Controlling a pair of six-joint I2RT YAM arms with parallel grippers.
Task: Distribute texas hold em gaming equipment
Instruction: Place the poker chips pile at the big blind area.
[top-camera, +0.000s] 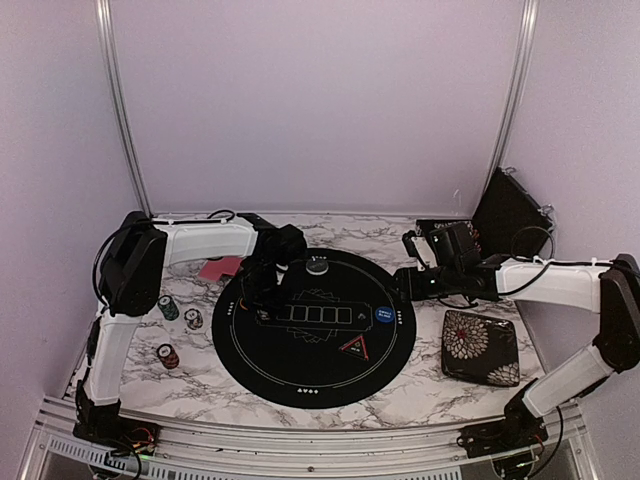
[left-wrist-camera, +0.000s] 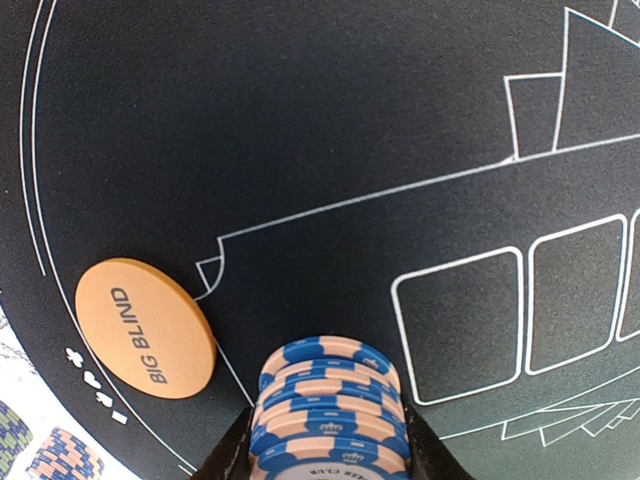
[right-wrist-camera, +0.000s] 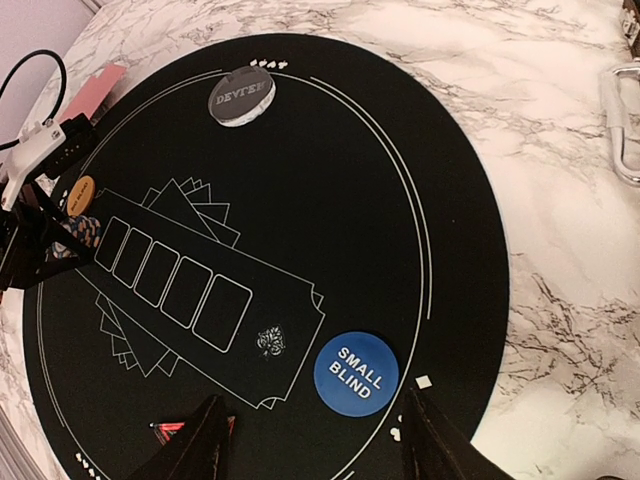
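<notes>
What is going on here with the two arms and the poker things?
A poker game is being set out. The left gripper is shut on a blue chip stack at the left side of the mat, near the orange Big Blind button. The right gripper hangs open and empty by the blue Small Blind button. Three more chip stacks wait on the marble table.

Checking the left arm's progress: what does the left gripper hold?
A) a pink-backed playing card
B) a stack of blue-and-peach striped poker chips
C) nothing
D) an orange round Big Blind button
B: the left gripper is shut on the stack of blue-and-peach striped poker chips; the orange round Big Blind button lies beside it.
</notes>
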